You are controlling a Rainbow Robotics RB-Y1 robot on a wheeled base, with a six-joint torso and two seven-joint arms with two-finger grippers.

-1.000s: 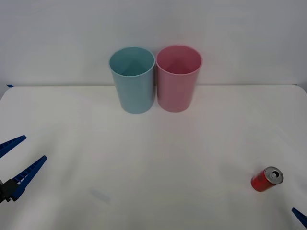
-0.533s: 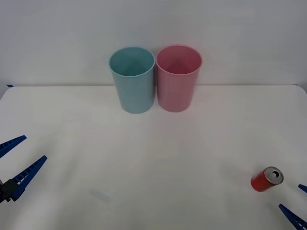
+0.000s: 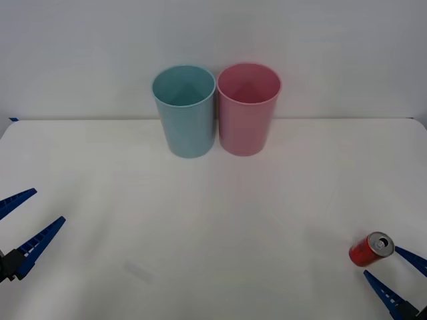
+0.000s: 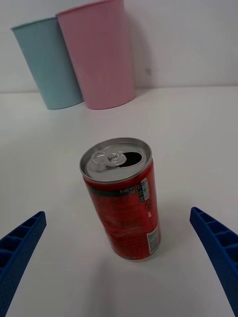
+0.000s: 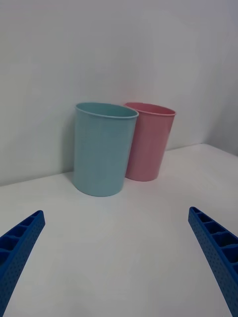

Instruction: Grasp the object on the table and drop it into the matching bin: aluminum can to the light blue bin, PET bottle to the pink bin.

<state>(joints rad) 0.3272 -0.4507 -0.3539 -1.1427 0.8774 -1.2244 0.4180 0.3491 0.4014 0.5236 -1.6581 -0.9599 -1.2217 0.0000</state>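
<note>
Two parted right jaws low beside the red can [image 3: 371, 249], left jaws apart near the table [image 3: 213, 220] edge

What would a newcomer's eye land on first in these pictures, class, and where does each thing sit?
First, the light blue bin and pink bin, standing side by side at the far middle of the white table. Next, the small red aluminum can, upright near the front right, with the open right gripper just to the right of it. The left gripper waits open at the front left.
</note>
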